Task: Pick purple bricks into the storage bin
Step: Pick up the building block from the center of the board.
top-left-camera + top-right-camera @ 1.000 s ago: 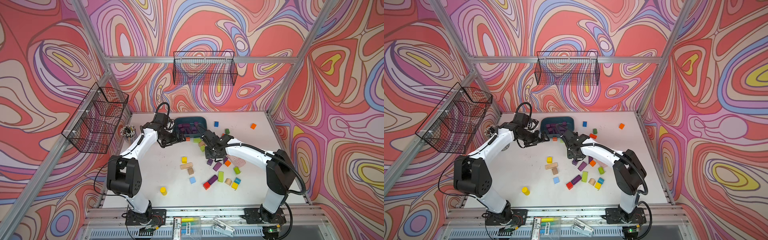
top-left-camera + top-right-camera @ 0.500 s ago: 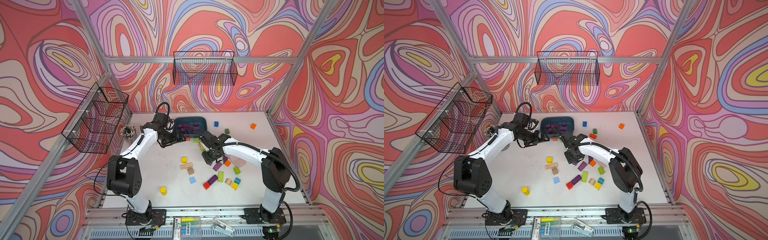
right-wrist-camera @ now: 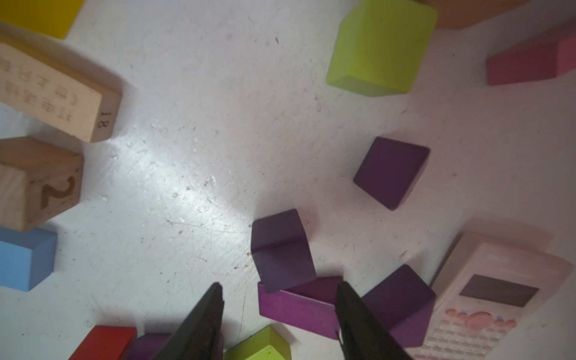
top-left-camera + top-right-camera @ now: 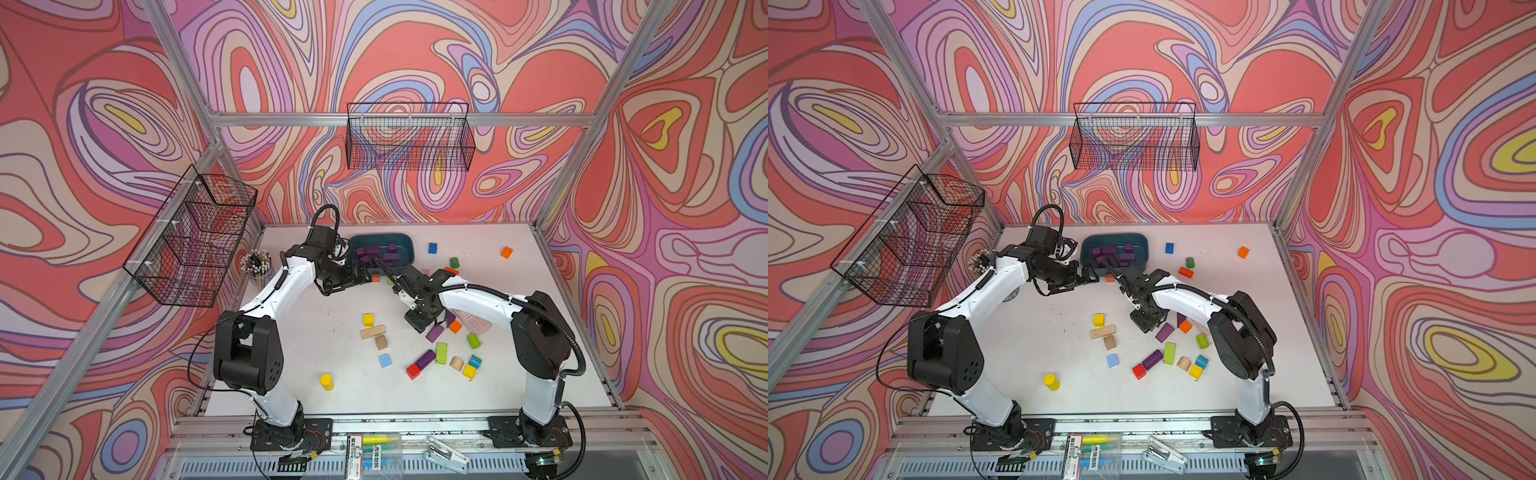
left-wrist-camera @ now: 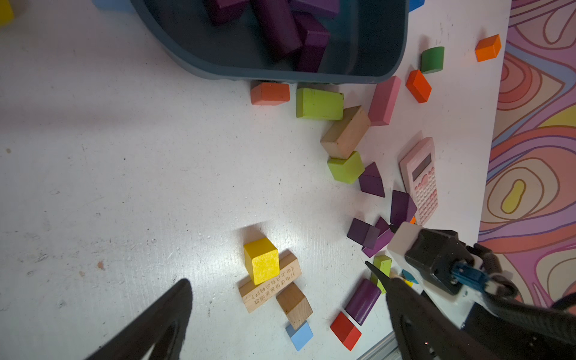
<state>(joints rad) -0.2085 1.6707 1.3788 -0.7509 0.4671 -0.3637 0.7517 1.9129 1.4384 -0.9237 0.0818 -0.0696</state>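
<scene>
- Right gripper (image 3: 279, 285) is hovering, jaws apart and empty, over a dark purple wooden cube (image 3: 280, 249) touching a purple wooden bar (image 3: 296, 308), right of the tabletop's middle.
- Closing here is likely pinching both, or flicking one into the pink calculator (image 3: 498, 290).
- Left gripper (image 5: 276, 272) is idling wide open beside the teal plastic storage bin (image 4: 405, 241) at the tabletop's far edge.

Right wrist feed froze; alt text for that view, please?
The right gripper, jaws apart, hovers over a purple bar with a purple cube against it. Three more purple blocks, a pink calculator and other coloured blocks lie around on the white table.
</scene>
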